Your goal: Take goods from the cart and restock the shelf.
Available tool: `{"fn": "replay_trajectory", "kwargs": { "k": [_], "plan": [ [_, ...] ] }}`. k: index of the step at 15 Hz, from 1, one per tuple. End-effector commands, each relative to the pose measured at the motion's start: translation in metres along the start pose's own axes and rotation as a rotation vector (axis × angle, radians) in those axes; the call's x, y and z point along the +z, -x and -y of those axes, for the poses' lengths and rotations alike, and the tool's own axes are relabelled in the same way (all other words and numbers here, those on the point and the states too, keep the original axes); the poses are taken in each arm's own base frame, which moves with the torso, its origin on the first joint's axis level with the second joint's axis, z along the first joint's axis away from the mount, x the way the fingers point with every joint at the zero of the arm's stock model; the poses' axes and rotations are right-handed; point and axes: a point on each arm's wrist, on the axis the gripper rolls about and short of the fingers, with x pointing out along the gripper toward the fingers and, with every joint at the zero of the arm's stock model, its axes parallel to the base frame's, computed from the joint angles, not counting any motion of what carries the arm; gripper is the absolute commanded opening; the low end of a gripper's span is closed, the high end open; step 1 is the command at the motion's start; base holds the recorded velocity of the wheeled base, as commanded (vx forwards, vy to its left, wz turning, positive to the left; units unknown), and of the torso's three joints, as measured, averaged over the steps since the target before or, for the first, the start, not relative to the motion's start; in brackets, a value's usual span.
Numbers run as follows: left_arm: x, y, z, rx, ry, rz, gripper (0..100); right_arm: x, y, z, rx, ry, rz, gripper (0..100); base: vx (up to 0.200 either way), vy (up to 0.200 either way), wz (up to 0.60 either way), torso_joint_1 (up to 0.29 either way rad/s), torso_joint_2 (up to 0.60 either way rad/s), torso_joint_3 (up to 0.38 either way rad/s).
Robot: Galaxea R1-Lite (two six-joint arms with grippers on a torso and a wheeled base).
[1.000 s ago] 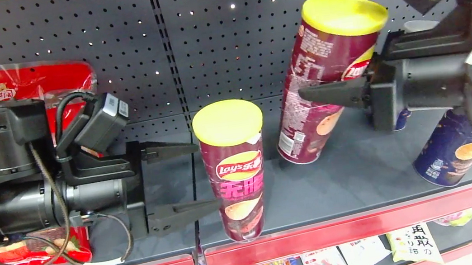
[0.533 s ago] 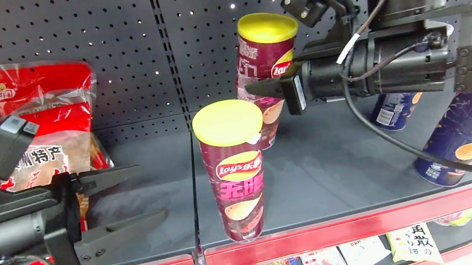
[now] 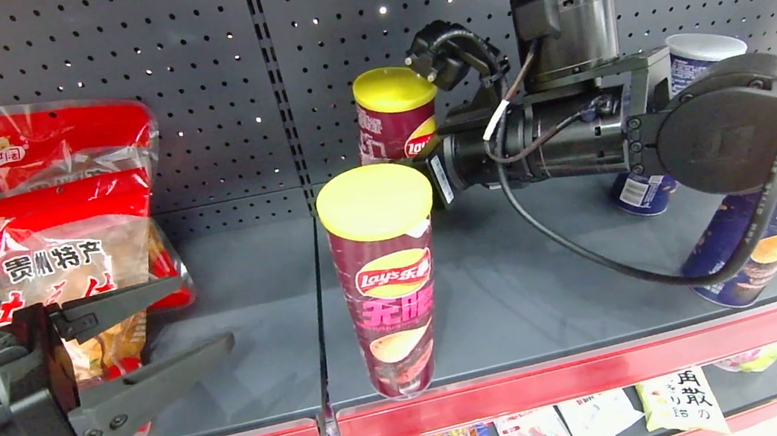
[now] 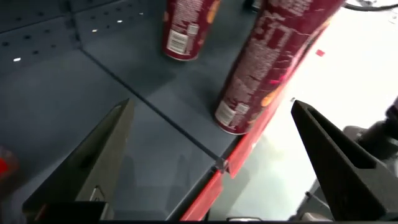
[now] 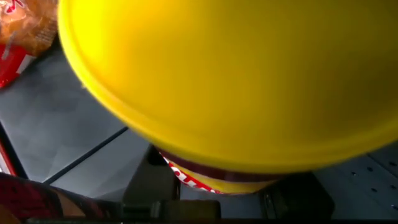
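Can [image 3: 396, 118] near shelf [image 3: 518, 291] rear is clenched in right claw [image 3: 418, 158]; left claw [image 3: 205, 309] spread wide

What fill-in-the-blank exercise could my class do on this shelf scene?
1. The right gripper is shut on the back can, which has a ____ lid.
2. The left gripper is ____ and holds nothing.
3. The front can stands ____ on the shelf, not tilted.
4. The red bags sit to the robot's ____ of the front can.

Missing words: yellow; open; upright; left.
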Motion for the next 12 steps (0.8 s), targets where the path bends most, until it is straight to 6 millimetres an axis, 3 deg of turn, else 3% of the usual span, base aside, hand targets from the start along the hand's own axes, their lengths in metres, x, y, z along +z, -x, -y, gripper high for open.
{"fn": "replay_trajectory", "kwargs": {
  "k": [1,12],
  "plan": [
    [-0.0006,-0.0001,-0.0003,0.010,0.000,-0.002,100,-0.0022,-0.0032,-0.0005,0.002,-0.001,-0.007,0,0.000,0.000,0.00,0.000,0.00,0.000],
    [-0.0040,-0.0031,-0.0027,0.024,0.005,-0.017,100,-0.0099,-0.0096,-0.0092,0.024,-0.043,-0.037,0,0.000,0.000,0.00,0.000,0.00,0.000]
  ]
}}
